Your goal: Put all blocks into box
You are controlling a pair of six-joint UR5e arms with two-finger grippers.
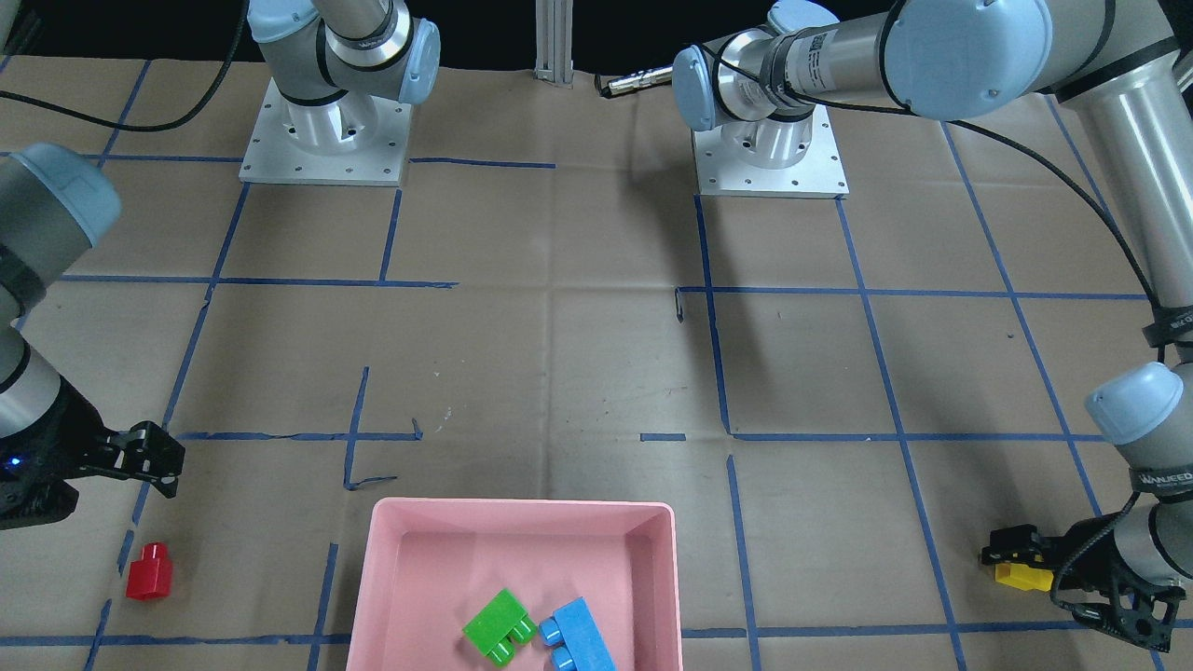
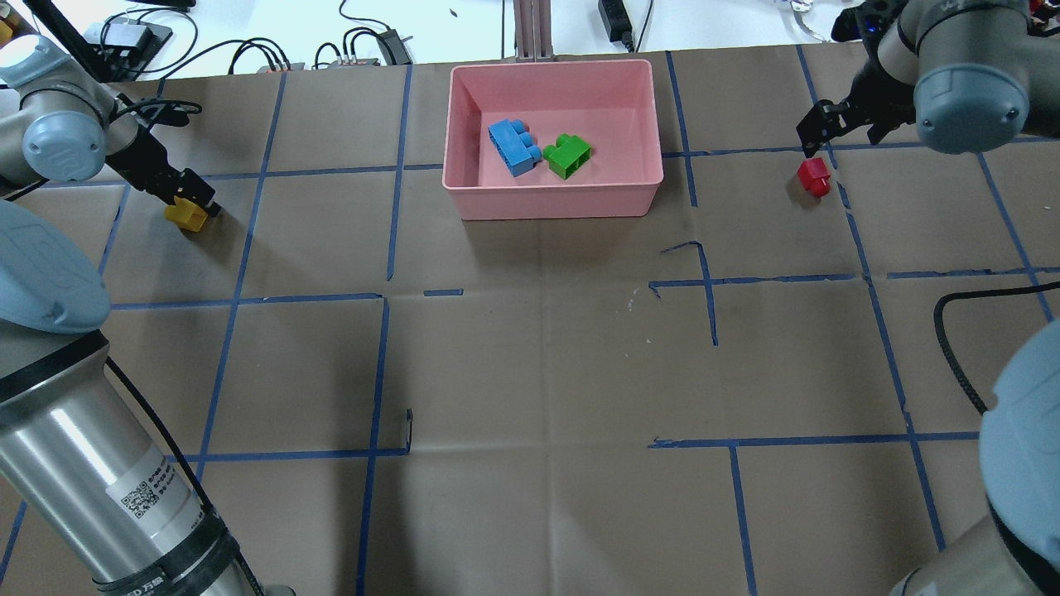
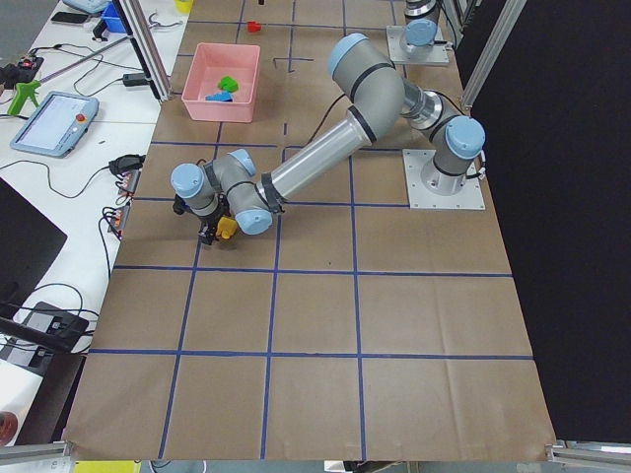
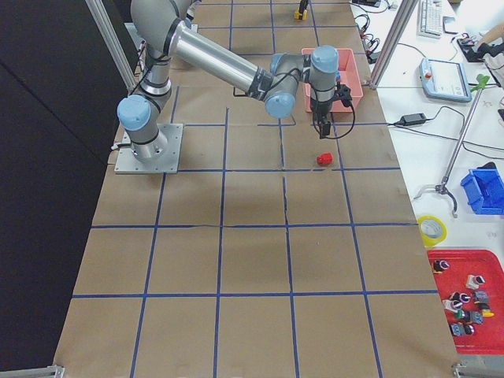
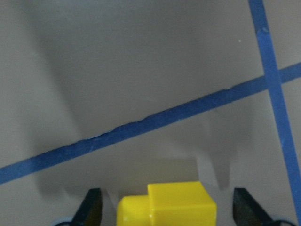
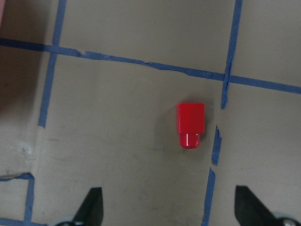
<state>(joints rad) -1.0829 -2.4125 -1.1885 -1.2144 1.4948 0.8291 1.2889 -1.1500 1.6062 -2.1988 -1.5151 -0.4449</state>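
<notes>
The pink box stands at the table's far middle, near the camera in the front view. A green block and a light-blue block lie in it side by side. The yellow block sits on the table at the far left. My left gripper is open and low around it. In the left wrist view the yellow block sits between the fingertips with a gap on each side. The red block lies at the far right. My right gripper is open and empty above it. The red block is centred ahead in the right wrist view.
Blue tape lines cross the brown paper cover. Both arm bases are bolted at the robot's side. Cables and power gear lie beyond the far edge behind the box. A black cable loops on the right.
</notes>
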